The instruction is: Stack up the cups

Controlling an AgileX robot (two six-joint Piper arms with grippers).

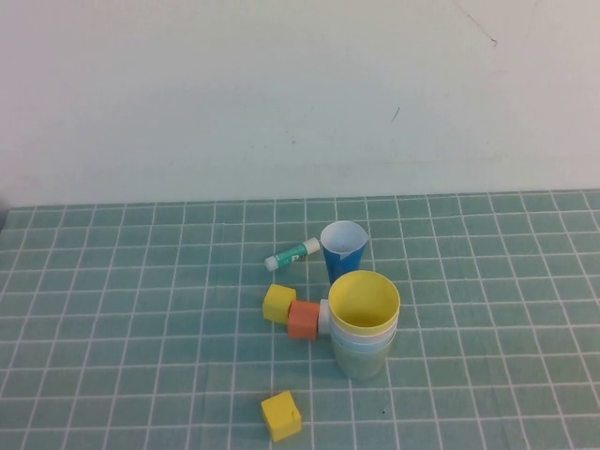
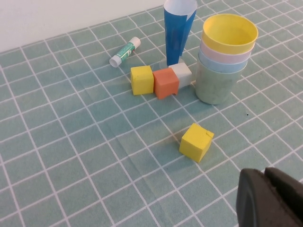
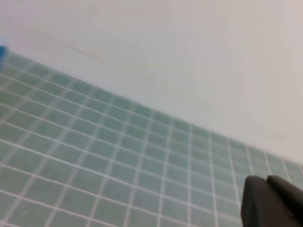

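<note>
**Operator:** Nearest your camera, what do you see?

**Observer:** Closest to you in the high view lies a yellow cube (image 1: 281,415), alone on the green gridded tabletop (image 1: 112,328). Beyond it stand the cups (image 1: 364,323), already nested into one upright stack: yellow on top, then pink, light blue, and green at the base.

**Operator:** What sits around the stack?

**Observer:** A white block (image 2: 181,74) touches its side, in a row with an orange cube (image 2: 165,82) and a second yellow cube (image 2: 142,80). A narrow dark blue cone cup (image 1: 343,249) stands just behind, and a glue stick (image 1: 292,254) lies near that.

**Operator:** And your grippers?

**Observer:** The left gripper (image 2: 270,198) shows only as a dark edge in its wrist view, well apart from the stack; it is clenched shut, holding nothing. The right gripper (image 3: 272,203) is the same, facing bare tabletop and wall. Neither appears in the high view.

**Operator:** How would the cups handle?

**Observer:** You should expect thin, smooth plastic: light, slightly flexible, probably slippery, easy to tip. Their wide, tapered walls suggest pinching the rim, one finger inside, rather than squeezing the body. By my judgement, stacking looks complete.
</note>
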